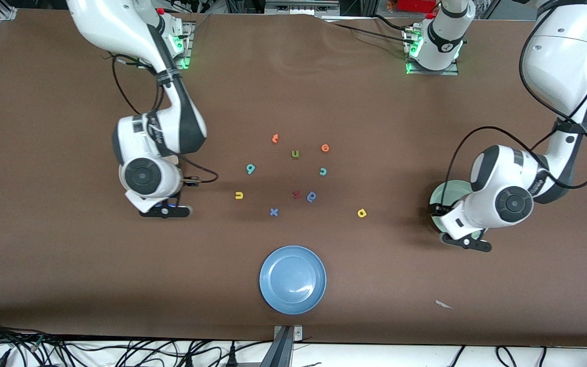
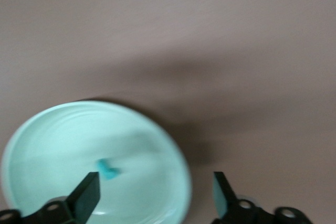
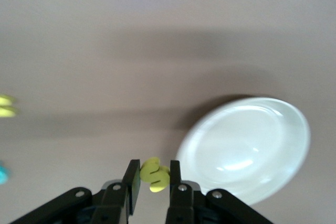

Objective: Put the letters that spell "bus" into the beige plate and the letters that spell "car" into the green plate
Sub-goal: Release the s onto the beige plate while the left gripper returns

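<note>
Loose letters lie mid-table. The e (image 1: 325,148) and the first u (image 1: 295,154) lie side by side far from the camera, with the c (image 1: 323,172) just nearer than the e. The b (image 1: 250,168) lies toward the right arm's end, and the second u (image 1: 239,195) lies nearer than it. The x (image 1: 273,212) lies nearer still. The a (image 1: 361,213) lies toward the left arm's end. The near plate (image 1: 273,298) lies nearest the camera, well apart from the letters.

The left gripper (image 2: 156,187), fingers spread, hangs over the left arm's plate (image 2: 31,135). The r (image 2: 107,170) lies in that plate. The right gripper (image 3: 153,182) pinches the s (image 3: 152,173) just beside the right arm's plate (image 3: 283,114).
</note>
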Tool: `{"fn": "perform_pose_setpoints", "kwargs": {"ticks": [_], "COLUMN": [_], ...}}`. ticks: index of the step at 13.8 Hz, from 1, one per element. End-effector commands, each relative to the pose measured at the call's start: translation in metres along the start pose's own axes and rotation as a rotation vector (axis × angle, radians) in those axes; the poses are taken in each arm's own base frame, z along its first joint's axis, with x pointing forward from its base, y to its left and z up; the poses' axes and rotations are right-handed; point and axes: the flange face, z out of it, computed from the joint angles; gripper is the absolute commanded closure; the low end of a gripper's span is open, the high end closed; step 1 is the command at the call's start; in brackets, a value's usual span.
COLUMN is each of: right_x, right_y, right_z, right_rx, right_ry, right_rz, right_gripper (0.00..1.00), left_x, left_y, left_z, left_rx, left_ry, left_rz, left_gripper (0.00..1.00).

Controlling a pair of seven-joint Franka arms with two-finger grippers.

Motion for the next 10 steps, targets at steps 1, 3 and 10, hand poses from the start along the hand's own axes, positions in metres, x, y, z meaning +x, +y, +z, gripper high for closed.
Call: {"fn": "perform_pose_setpoints", "kwargs": {"ticks": [1,3,10], "right_x": [-0.019,-0.029,-0.033], "right_y": [0.048,0.064,0.035], "right_z": [0.041,0.083,0.022], "right_rx": [0.004,0.009,0.044], "right_ry": [-0.043,-0.007,0.042], "right_rz": [-0.07,-0.082,-0.02], "right_gripper": [0.94,0.83,0.0], "left_x": [0.018,0.022,0.018], "left_y": [0.076,0.106,0.193], "left_z": [0.011,0.018,0.046], "left_rx": [-0.03,-0.042,-0.144], "left_ry": [0.028,0.049,0.11], "left_rz": [-0.057,-0.191,-0.45], "left_gripper": [0.0,0.0,0.03]}}
